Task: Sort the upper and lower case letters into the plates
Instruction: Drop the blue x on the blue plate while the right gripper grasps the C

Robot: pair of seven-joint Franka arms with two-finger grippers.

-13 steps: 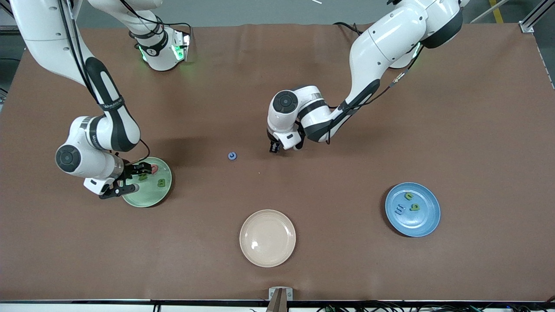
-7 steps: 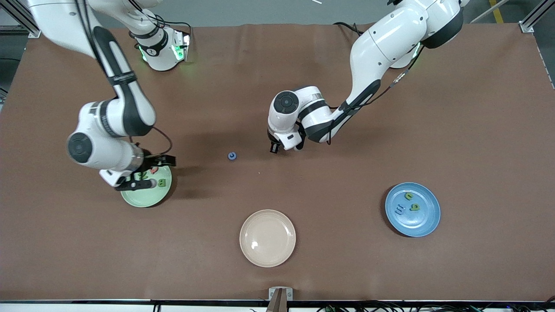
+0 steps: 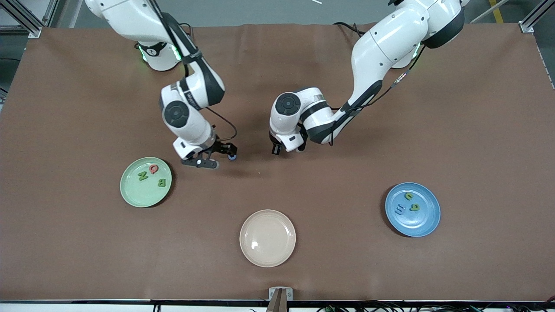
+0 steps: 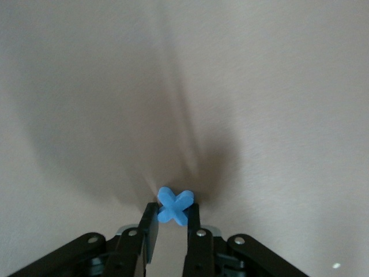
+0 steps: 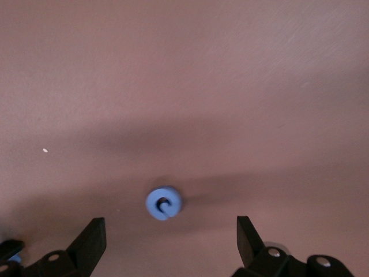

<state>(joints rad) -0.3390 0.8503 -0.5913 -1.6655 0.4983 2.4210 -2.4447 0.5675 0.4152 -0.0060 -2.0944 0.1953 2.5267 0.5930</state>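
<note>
Fingers of the left gripper pinch a blue x letter over mid-tabletop. Right gripper hovers wide apart above a blue round letter lying mid-tabletop; it should centre on the letter, descend squarely, and close gently.

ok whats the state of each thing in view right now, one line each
left claw: shut on the blue x letter
right claw: open, over the round blue letter
round blue letter: flat on the table, loose
mint green plate: holds three letters
blue plate: holds three letters
cream plate: nothing in it
</note>
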